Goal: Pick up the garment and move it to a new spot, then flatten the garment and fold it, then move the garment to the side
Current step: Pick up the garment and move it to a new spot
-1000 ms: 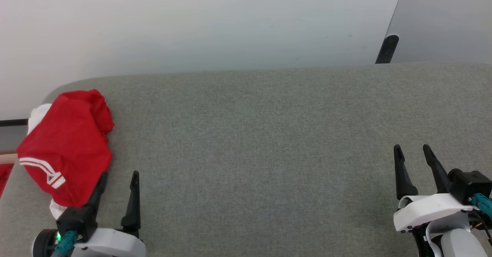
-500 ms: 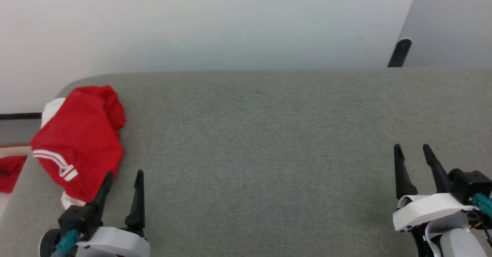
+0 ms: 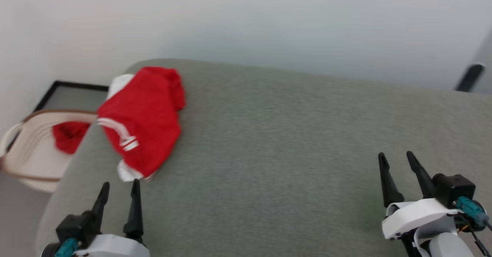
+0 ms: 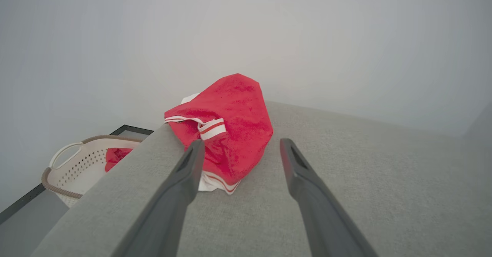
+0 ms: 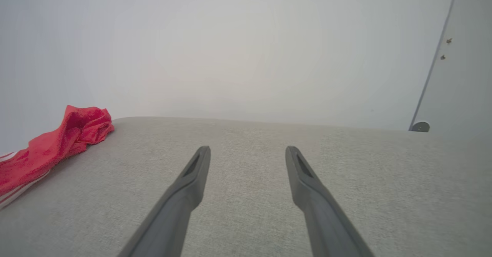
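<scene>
The garment (image 3: 142,118), red with white sleeves and striped trim, lies crumpled near the far left corner of the grey padded surface (image 3: 276,145). My left gripper (image 3: 119,187) stands open just in front of it, with a small gap between fingertips and cloth. From the left wrist the garment (image 4: 226,126) lies ahead of the open left gripper (image 4: 240,145), partly behind the left finger. My right gripper (image 3: 396,160) stands open at the lower right, far from the cloth. The right wrist view has the garment (image 5: 50,145) at its left edge, beyond the open right gripper (image 5: 248,151).
A cream basket (image 3: 30,153) stands on the floor left of the surface, holding a plain red cloth (image 3: 69,136); the basket (image 4: 82,164) also shows from the left wrist. A pale wall (image 3: 246,26) rises behind. The surface's rounded left edge drops off beside my left gripper.
The head camera has swung left, so the whole picture shifted right and the basket came into view. The left gripper's fingertips, earlier overlapping the garment's near edge, now stand just short of it.
</scene>
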Controlling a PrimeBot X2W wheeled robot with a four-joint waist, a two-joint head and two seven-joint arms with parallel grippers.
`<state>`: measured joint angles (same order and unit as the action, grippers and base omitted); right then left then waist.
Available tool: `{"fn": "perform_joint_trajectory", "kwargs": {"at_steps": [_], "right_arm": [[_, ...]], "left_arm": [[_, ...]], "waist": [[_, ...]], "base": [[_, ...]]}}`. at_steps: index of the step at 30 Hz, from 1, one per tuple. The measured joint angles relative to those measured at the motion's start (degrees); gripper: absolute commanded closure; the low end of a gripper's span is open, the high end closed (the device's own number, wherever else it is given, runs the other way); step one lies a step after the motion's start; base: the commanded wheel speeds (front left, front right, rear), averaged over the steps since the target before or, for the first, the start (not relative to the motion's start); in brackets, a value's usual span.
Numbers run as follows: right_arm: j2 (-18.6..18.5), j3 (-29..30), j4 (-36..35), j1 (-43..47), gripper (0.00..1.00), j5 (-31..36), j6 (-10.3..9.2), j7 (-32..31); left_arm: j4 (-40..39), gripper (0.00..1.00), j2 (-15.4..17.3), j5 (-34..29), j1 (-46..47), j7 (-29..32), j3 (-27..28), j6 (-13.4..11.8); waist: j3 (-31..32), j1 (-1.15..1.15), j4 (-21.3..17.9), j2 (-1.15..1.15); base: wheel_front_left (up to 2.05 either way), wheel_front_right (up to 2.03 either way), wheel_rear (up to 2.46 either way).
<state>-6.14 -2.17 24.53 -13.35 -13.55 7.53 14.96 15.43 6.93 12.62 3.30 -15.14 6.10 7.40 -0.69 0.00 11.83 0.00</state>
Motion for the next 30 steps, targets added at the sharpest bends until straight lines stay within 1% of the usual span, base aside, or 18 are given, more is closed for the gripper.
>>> {"fn": "perform_joint_trajectory", "kwargs": {"at_steps": [9, 12, 16, 19, 25, 27, 30], "right_arm": [[0.16, -4.50, 2.02, -0.93, 0.00, -0.93, 0.00, -0.02], [0.67, -7.58, 2.90, -4.09, 0.00, -1.05, 0.00, -0.24], [0.93, -11.01, 5.10, -7.65, 0.00, -2.25, 0.00, -0.27], [1.07, -13.24, 6.81, -10.11, 0.00, -3.21, 0.00, -0.25], [1.14, -16.13, 9.66, -12.52, 0.00, -4.57, 0.00, -0.07], [1.12, -16.70, 10.01, -12.75, 0.00, -5.04, 0.00, 0.00], [0.89, -16.69, 9.65, -12.76, 0.00, -5.47, 0.00, 0.01]], "left_arm": [[-0.57, 0.00, -0.99, -0.33, -2.22, 0.00, 3.26, -0.02], [-2.32, 0.00, -1.46, 0.04, -3.57, 0.00, 5.83, -0.48], [-5.09, 0.00, -2.83, 0.59, -5.31, 0.00, 8.11, -1.40], [-6.86, 0.00, -3.26, 1.07, -6.65, -0.01, 9.38, -1.85], [-8.62, 0.00, -3.79, 1.78, -8.34, 0.00, 10.18, -1.85], [-8.69, 0.00, -3.81, 2.02, -8.33, 0.00, 9.88, -1.79], [-7.61, 0.00, -3.83, 1.08, -7.95, 0.00, 7.86, -1.24]], "waist": [[0.81, 0.00, 10.40, 0.00], [0.90, 0.00, 13.44, 0.00], [0.45, 0.00, 16.40, 0.00], [-0.36, 0.00, 17.73, 0.00], [-1.86, 0.00, 18.83, 0.00], [-1.81, 0.00, 18.85, 0.00], [-1.60, 0.00, 18.50, 0.00]], "base": [[0.00, 0.00, 0.00], [0.00, 0.00, 0.00], [0.00, 0.00, 0.00], [0.00, 0.00, 0.00], [0.00, 0.00, 0.00], [0.00, 0.00, 0.00], [0.00, 0.00, 0.00]]}}
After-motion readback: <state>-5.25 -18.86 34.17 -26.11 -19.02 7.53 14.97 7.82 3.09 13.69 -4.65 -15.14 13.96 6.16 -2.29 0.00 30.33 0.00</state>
